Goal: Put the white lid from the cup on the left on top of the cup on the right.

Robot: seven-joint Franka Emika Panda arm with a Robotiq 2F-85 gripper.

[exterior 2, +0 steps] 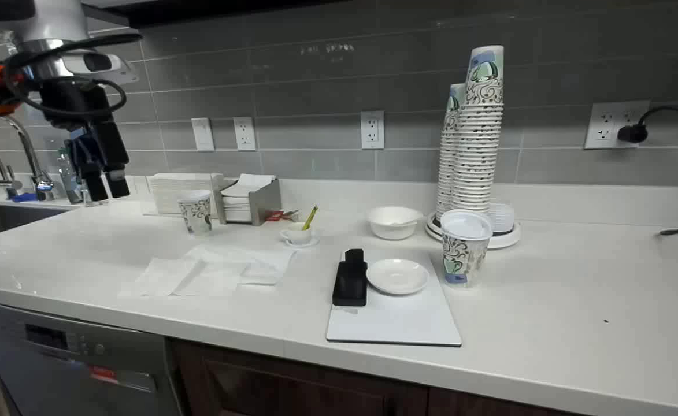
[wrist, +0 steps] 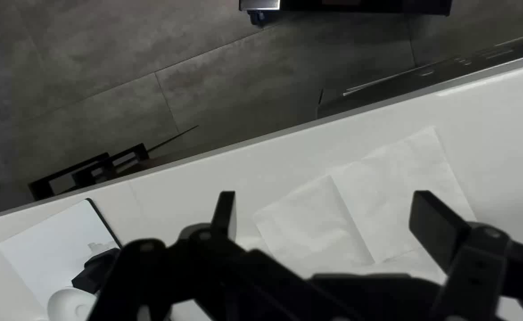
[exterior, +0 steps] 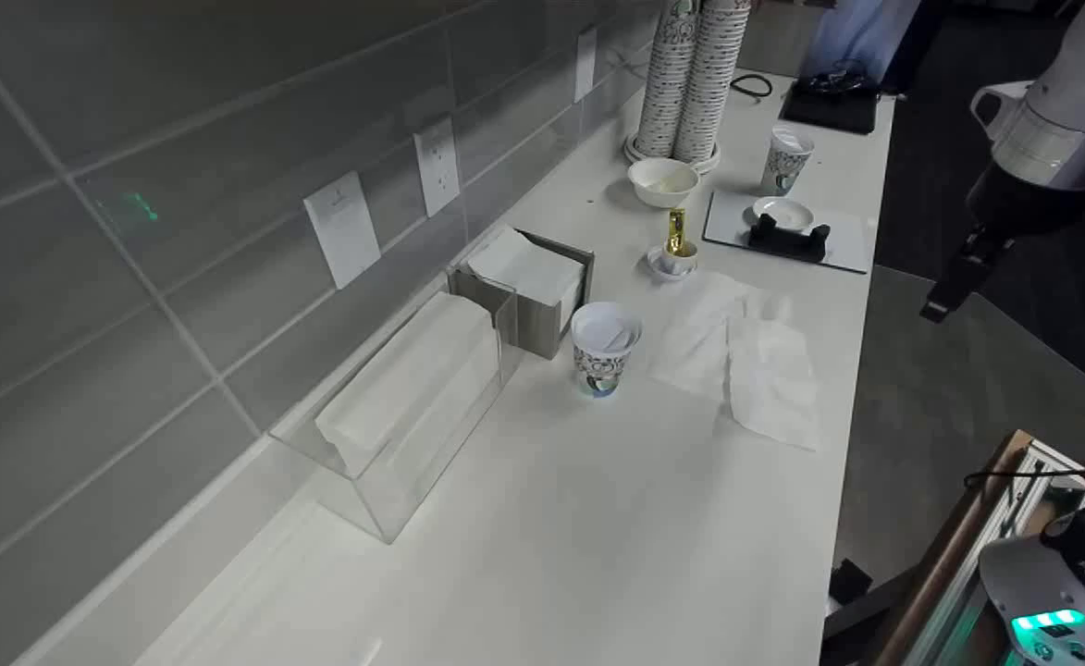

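Progress, by judgement: no step of the move can be confirmed as done. Left-hand paper cup point(exterior: 602, 361) upright, just beside the grey napkin holder point(exterior: 535, 330); right-hand paper cup point(exterior 2: 463, 260) upright, near the stacked paper cups point(exterior 2: 477, 150). Raised well apart from both, the gripper point(wrist: 325, 203) has its fingers point(wrist: 226, 214) spread wide in the wrist view, nothing between them, with flat paper napkins point(wrist: 308, 225) on the counter point(wrist: 176, 191) below. White shows at both cup mouths in both exterior views, but lid or bare inner wall cannot be told apart, so where the white lid sits is unsettled; going by the task sentence, the left-hand cup is the likelier place. If so, all of it is left: reach, grasp, carry across, seat on the far rim, let go. Other containers: the holder is filled with folded napkins point(exterior: 528, 268); the clear acrylic bin point(exterior: 357, 504) just beside it carries a block of paper towels point(exterior: 413, 379). White bowl point(exterior 2: 392, 232) near the cup stacks: something pale in it, too indistinct to name. Small white cup point(exterior 2: 298, 235) on a saucer point(exterior 2: 310, 241), a yellow stick point(exterior 2: 310, 217) leaning up out of it. Shallow white dish point(exterior 2: 398, 276) on the white board point(exterior 2: 399, 323), just beside a black cradle point(exterior 2: 350, 289); contents, if any, not made out.
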